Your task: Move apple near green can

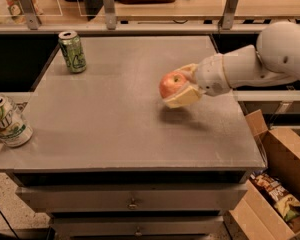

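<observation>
The red-orange apple [171, 84] is held between the pale fingers [182, 98] of my gripper [183, 84], a little above the right half of the grey table [115, 119], with a shadow below it. My white arm reaches in from the right. The slim green can [73, 52] stands upright at the table's far left corner, well to the left of the apple.
A white-and-green can [8, 122] stands at the table's front left edge. An open cardboard box [280, 184] with packets stands on the floor at the right. A rail with posts [109, 6] runs behind the table. Drawers sit below the tabletop.
</observation>
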### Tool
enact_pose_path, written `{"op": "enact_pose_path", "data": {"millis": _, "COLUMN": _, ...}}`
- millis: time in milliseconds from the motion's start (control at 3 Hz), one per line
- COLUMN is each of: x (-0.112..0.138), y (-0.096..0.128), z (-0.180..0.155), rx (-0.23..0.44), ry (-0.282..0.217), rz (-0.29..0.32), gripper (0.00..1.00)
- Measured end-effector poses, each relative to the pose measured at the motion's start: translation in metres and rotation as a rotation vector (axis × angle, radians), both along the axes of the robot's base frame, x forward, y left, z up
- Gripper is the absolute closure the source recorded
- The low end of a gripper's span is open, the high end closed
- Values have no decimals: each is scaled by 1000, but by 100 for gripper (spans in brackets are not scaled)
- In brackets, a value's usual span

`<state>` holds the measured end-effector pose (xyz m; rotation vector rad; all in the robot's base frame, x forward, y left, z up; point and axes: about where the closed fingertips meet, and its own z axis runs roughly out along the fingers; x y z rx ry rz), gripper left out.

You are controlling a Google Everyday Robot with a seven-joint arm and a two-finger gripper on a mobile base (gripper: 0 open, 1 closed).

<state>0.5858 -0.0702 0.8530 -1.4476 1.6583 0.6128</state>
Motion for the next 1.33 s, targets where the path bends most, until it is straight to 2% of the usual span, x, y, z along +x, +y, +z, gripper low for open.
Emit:
{"op": "enact_pose_path", "data": {"millis": 333, "x": 46, "y": 37, "z": 24, "rx": 16, "ry": -66, "rz": 21, "gripper": 100}}
{"op": "enact_pose_path", "data": {"millis": 667, "x": 87, "y": 71, "z": 37, "rx": 17, "ry": -85, "rz": 23, "gripper": 100}}
{"op": "enact_pose_path", "data": {"millis": 1000, "x": 117, "y": 107, "z": 38, "rx": 38, "ry": -78, "rz": 12, "gripper": 100}}
{"op": "enact_pose_path", "data": {"millis": 1333, "x": 132, "y": 141, "z": 28, "rx": 86, "ry": -46, "rz": -21, "gripper": 100}}
